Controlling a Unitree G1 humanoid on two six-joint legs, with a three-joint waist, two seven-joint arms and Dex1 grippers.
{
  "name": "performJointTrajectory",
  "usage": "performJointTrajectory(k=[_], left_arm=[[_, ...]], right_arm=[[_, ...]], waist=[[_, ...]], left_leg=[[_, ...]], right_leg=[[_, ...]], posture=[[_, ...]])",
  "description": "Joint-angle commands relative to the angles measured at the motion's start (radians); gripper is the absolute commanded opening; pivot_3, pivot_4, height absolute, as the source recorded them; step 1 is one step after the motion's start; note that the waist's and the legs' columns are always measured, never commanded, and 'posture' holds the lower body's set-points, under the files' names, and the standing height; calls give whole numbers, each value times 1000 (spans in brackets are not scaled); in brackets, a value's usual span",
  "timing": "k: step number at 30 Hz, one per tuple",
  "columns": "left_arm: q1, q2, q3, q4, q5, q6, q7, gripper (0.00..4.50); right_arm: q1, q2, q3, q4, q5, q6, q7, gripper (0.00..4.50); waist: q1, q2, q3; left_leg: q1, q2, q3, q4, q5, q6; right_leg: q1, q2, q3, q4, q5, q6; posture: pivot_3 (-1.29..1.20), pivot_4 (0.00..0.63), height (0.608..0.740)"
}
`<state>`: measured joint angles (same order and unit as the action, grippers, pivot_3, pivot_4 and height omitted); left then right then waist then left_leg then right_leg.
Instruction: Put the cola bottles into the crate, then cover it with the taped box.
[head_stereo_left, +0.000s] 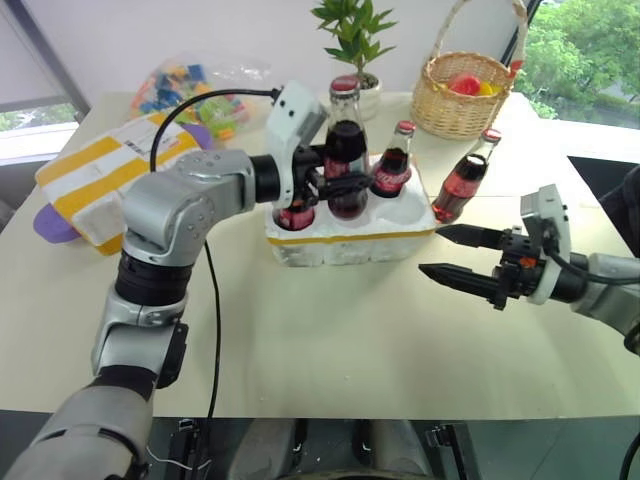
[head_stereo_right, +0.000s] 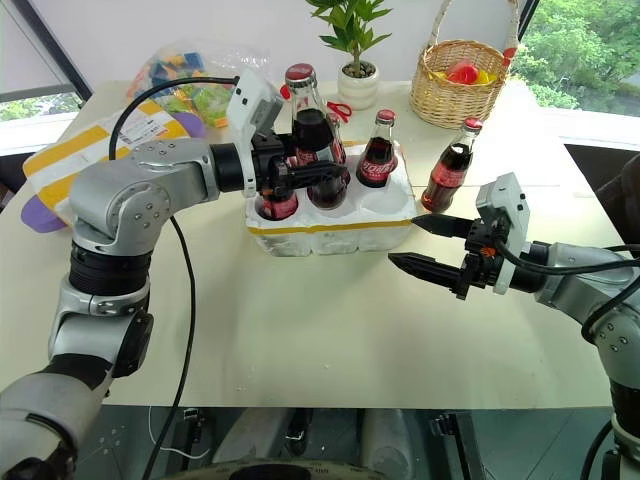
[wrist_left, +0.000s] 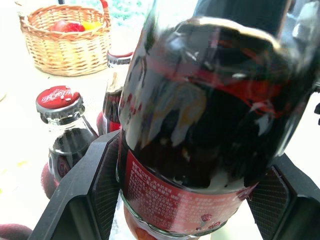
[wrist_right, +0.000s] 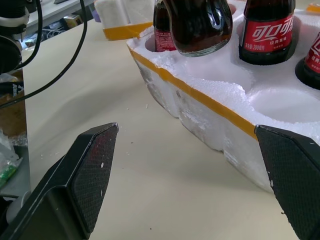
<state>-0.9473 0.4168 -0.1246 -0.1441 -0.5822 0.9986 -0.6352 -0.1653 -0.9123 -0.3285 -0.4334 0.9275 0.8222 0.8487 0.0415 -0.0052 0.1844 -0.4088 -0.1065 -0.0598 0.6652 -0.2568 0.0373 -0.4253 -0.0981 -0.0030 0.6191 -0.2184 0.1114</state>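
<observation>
My left gripper (head_stereo_left: 343, 186) is shut on a cola bottle (head_stereo_left: 345, 135) and holds it upright, its base (wrist_right: 200, 30) just above the middle of the crate (head_stereo_left: 350, 243), a white foam block with a yellow band. Other cola bottles stand in the wells: one at the front left (head_stereo_left: 295, 214), one at the back middle and one at the back right (head_stereo_left: 392, 165). An open well (wrist_right: 292, 102) shows at the crate's right end. One more bottle (head_stereo_left: 462, 185) stands on the table to the right of the crate. My right gripper (head_stereo_left: 448, 255) is open, low and just right of the crate. The taped box (head_stereo_left: 100, 180) lies far left.
A wicker basket (head_stereo_left: 462, 95) with fruit and a potted plant (head_stereo_left: 352, 40) stand behind the crate. A bag of coloured toys (head_stereo_left: 195, 90) lies at the back left, behind the taped box. A black cable (head_stereo_left: 205, 300) hangs from my left arm over the table.
</observation>
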Motion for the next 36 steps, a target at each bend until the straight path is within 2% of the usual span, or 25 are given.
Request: performJointTrajectory(k=[1,10,12,13,27,30,32,36], left_arm=[[25,2,-54,9,25,28,-13,2824],[26,-41,-43,35,52,75,28,2824],[25,-47,-40,46,62,72,31,3880],[25,-51,-39,50,63,72,31,4191],[22,-87,-18,96,93,53,29,4191],[29,-60,-13,66,80,36,-16,4191],[28,2,10,48,68,7,-83,4191],[-15,75,124,43,-27,-17,-197,4191]], right_arm=[[1,10,-48,-39,21,-19,-8,4500],[7,21,-66,-43,30,-18,-33,4500],[9,22,-69,-46,31,-19,-38,4500],[11,23,-74,-47,32,-18,-42,4500],[40,19,-124,-59,51,-13,-69,4500],[48,15,-123,-60,48,-15,-64,4500],[50,2,-119,-51,34,-21,-49,4500],[41,-17,-105,-16,3,-31,-19,4500]], waist=[[0,0,0],[1,4,-5],[1,4,-6],[1,4,-6],[2,5,-11],[1,5,-11],[-1,5,-11],[-4,5,-11]], left_leg=[[0,0,0,0,0,0],[1,0,0,0,0,0],[1,0,0,0,0,0],[1,0,0,0,0,0],[3,0,0,1,0,0],[3,0,0,1,0,0],[3,0,-1,1,0,0],[1,1,0,0,0,0]], right_leg=[[0,0,0,0,0,0],[1,0,0,0,0,0],[2,0,0,0,0,0],[2,0,0,0,0,0],[5,0,0,-1,0,0],[5,0,0,-1,0,0],[5,0,0,-1,0,0],[1,1,0,-1,0,0]], posture=[[0,150,732],[0,150,732],[0,150,732],[0,150,732],[0,150,732],[0,150,732],[0,150,732],[0,150,732]])
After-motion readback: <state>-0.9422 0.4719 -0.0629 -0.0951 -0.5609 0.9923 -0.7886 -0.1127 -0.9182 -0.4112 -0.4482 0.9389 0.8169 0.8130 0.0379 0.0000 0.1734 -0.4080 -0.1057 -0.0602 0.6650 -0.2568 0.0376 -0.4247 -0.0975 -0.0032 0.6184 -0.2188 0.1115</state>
